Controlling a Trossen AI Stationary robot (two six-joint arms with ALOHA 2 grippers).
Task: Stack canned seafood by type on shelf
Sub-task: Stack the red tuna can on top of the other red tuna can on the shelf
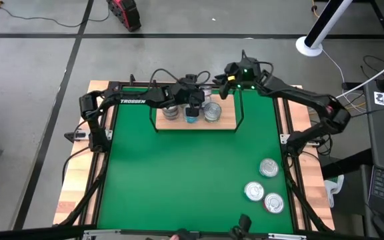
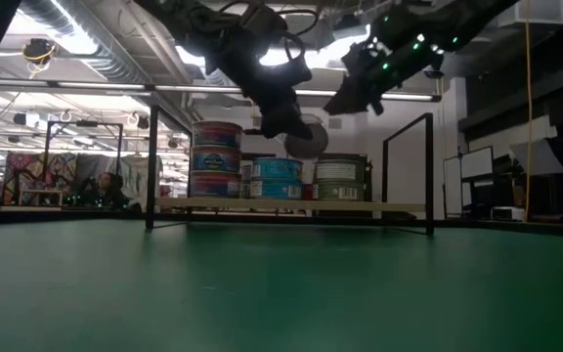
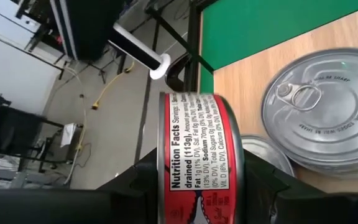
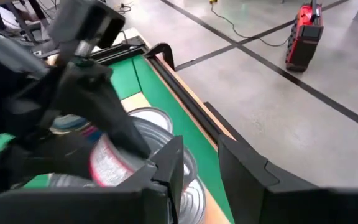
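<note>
Red tin [image 3: 201, 158] in left hand [image 1: 193, 107], above shelf [image 1: 229, 121].

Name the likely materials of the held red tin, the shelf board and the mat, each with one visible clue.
Red tin, clamped in the left gripper: probably metal, given its silvery rim, under a glossy printed label. Shelf board: seemingly light wood, matte, with faint grain. Mat: flat green, unshiny, possibly fabric or rubber; unclear.
</note>
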